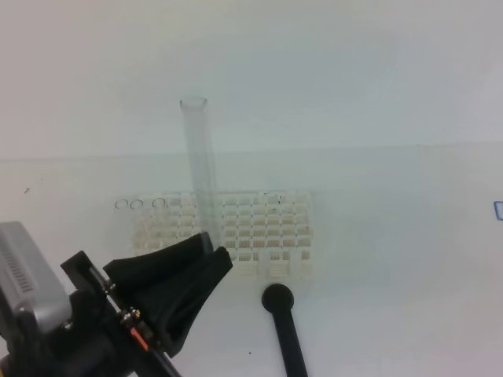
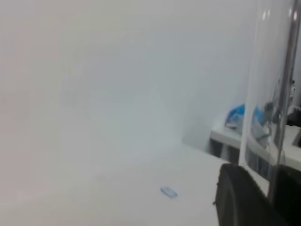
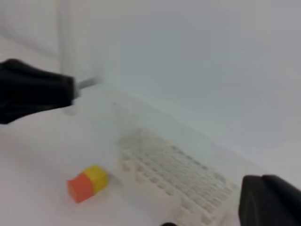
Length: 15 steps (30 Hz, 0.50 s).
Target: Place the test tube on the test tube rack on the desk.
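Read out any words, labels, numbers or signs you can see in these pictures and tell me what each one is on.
None can be read.
The test tube, the test tube rack and the yellow-and-orange block carry no visible text.
A small blue mark at the desk's right edge is cut off and too blurred to read.

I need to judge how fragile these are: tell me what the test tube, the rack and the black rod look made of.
test tube: clear and colourless, glass or clear plastic; the wall shows through it, and only its rim and edges catch light.
test tube rack: white, matte, moulded lattice of square holes; likely plastic.
black rod: opaque black, dull sheen, round head; plastic or rubber, cannot tell which.
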Tool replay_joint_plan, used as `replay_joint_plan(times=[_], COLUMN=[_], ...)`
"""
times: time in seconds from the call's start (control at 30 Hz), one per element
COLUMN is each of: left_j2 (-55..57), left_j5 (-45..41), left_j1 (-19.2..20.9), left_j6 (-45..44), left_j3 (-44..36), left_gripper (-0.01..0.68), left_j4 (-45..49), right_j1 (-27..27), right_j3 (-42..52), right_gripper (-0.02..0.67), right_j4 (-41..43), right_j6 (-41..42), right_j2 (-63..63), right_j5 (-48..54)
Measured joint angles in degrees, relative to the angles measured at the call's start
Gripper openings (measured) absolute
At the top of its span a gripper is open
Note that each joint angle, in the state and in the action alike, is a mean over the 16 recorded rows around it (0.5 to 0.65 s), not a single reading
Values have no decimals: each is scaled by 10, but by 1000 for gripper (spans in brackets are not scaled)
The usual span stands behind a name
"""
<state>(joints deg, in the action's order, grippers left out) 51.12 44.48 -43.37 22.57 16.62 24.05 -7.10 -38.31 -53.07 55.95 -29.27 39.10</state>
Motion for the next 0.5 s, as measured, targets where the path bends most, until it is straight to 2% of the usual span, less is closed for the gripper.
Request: replay_joint_plan(times=[0.27,0.5], left_j2=[0,1], left_j5=[25,59], left_j1=[0,0], left_j6=[-58,-73], left_j3=[-10,-41], left_gripper=[-1,-1], left_j4=[-36,-92], right_j1=[-82,-223], right_j3=[-69,-125], right_gripper=[-1,-1], right_j4=[-94,-133], right_j6=[146,223], right_j2=[-115,-232], right_j5=[29,-39])
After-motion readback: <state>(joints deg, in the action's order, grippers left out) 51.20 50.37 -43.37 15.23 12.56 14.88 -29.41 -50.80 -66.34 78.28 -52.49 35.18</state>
